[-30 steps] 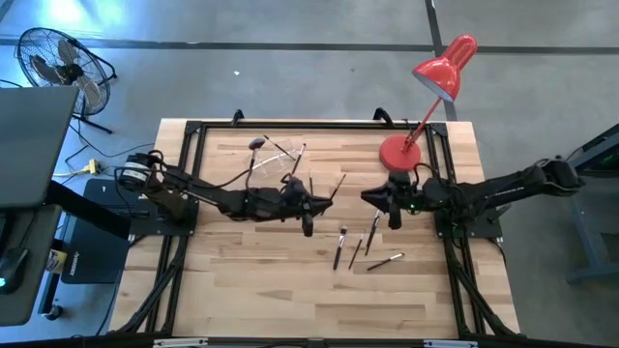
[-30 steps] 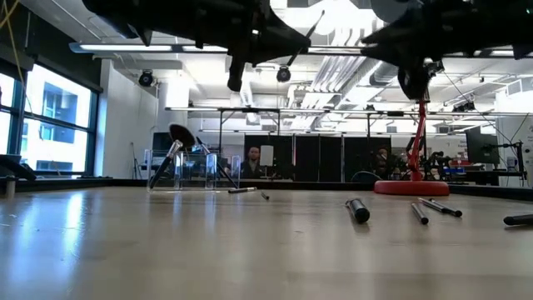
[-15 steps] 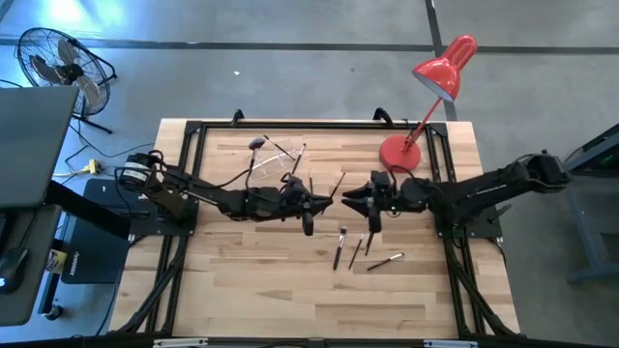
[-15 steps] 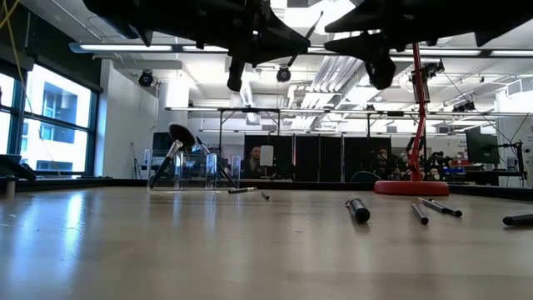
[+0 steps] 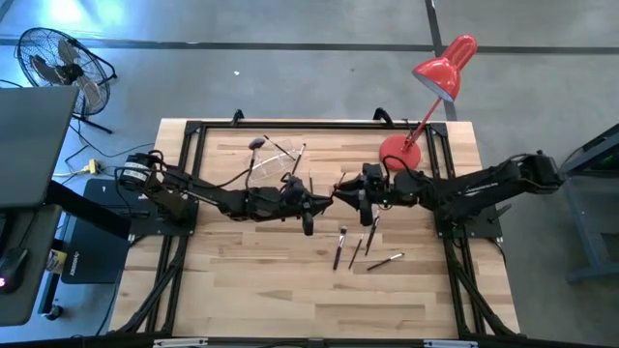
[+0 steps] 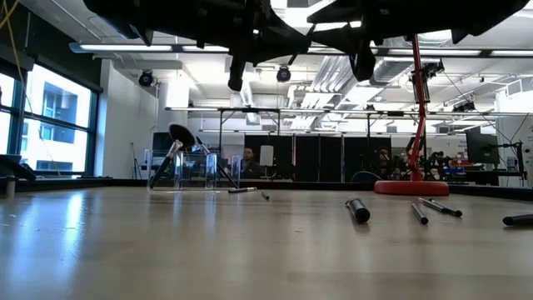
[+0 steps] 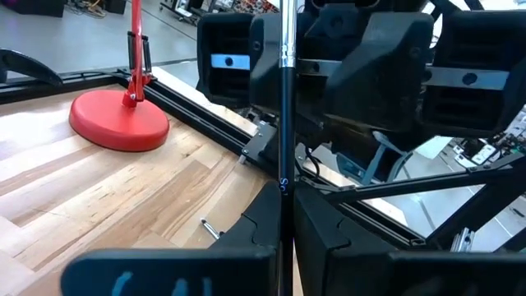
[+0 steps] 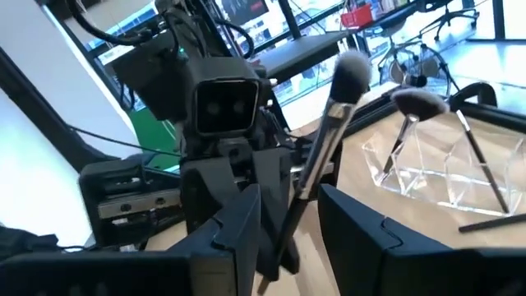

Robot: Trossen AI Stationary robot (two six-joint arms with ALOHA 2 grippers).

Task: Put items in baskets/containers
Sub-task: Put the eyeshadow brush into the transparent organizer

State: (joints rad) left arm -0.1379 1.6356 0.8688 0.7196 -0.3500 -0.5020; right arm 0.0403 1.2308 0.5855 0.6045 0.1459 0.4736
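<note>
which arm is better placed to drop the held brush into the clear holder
Left. The left pincer is shut on a makeup brush and sits beside the clear holder. The right pincer is open facing it, farther from the holder, with the brush handle between its fingers.

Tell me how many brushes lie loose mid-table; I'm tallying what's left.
4: leftmost brush, second brush, rear brush, rightmost brush, clustered together. A fifth brush lies apart by the clear holder.
</note>
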